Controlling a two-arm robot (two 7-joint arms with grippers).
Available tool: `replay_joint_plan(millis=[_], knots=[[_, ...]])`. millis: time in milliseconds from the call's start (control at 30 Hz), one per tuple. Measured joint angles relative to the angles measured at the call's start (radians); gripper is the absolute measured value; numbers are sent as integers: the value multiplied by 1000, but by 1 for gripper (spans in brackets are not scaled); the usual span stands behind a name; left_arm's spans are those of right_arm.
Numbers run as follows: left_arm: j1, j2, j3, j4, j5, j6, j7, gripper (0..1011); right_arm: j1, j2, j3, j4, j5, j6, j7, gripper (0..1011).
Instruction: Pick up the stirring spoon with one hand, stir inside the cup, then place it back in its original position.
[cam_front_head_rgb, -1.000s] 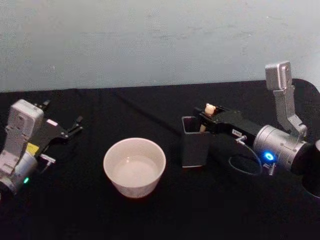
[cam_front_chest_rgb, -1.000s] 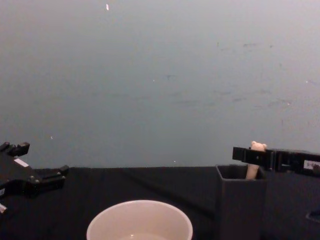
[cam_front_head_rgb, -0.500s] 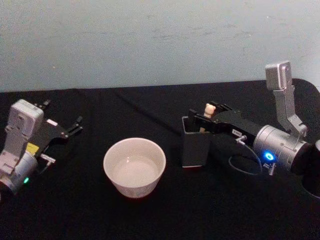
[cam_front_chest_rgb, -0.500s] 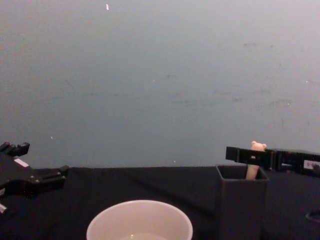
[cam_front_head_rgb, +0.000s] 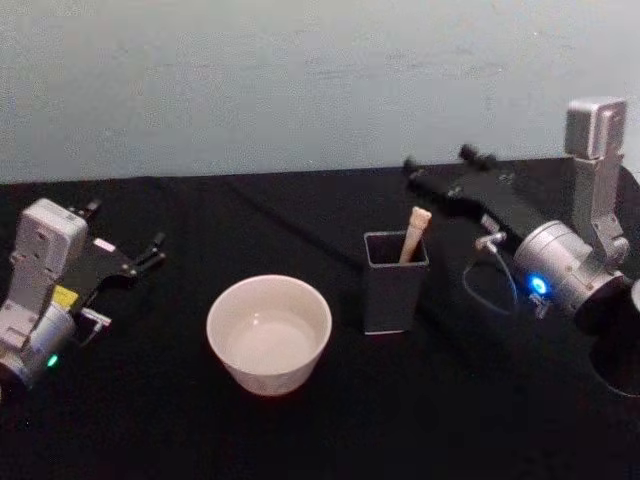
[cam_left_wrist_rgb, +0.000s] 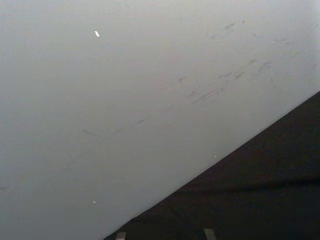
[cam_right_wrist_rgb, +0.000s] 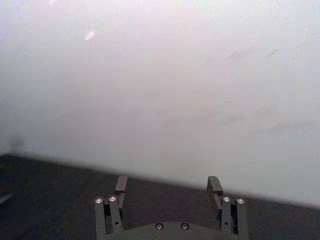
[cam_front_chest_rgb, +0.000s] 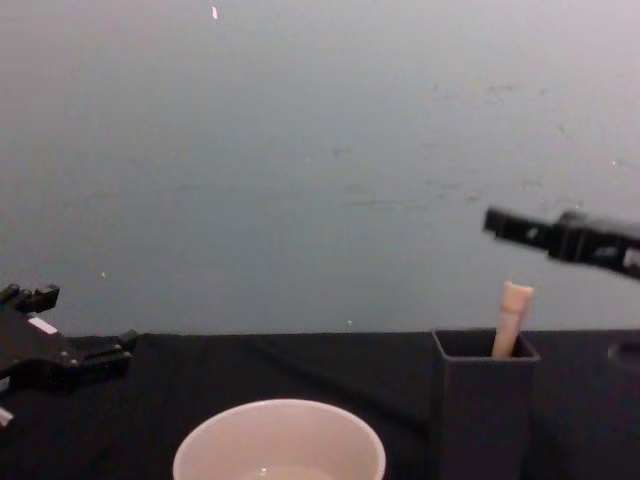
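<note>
- I count one stirring spoon (cam_front_head_rgb: 414, 234), one cup (cam_front_head_rgb: 269, 333), one dark square holder (cam_front_head_rgb: 395, 281), and two grippers on my screens.
- The spoon stands in the holder on the black table (cam_front_head_rgb: 300, 430), leaning, its pale handle poking above the rim; the handle top (cam_front_chest_rgb: 514, 317) is a small bear head.
- My right gripper (cam_front_head_rgb: 438, 168) hangs above and behind the holder, apart from the spoon; the handle sits below and in front of its tips.
- From the right wrist camera its fingers (cam_right_wrist_rgb: 120, 185) are spread with nothing between them, so it is released.
- The cup sits just left of the holder, not touching it.
- My left gripper (cam_front_head_rgb: 125, 235) rests idle at the table's left side, well away from the cup, fingers spread and empty.
</note>
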Motion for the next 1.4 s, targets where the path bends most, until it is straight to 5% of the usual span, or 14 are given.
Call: replay_joint_plan(millis=[100, 200, 300, 500, 900, 1400], knots=[[0, 0, 0, 0, 0, 0, 0, 1001, -8, -34, 13, 4, -68, -64, -93, 1003], [0, 0, 0, 0, 0, 0, 0, 1001, -4, -80, 18, 48, -200, -124, -245, 1003], [0, 0, 0, 0, 0, 0, 0, 1001, 6, -104, 18, 95, -268, -110, -328, 1002], [0, 0, 0, 0, 0, 0, 0, 1002, 3, -113, 11, 176, -335, -65, -372, 1003], [0, 0, 0, 0, 0, 0, 0, 1001, -27, -114, 5, 212, -367, -6, -338, 1003], [0, 0, 0, 0, 0, 0, 0, 1001, -27, -114, 4, 212, -368, -7, -340, 1002]])
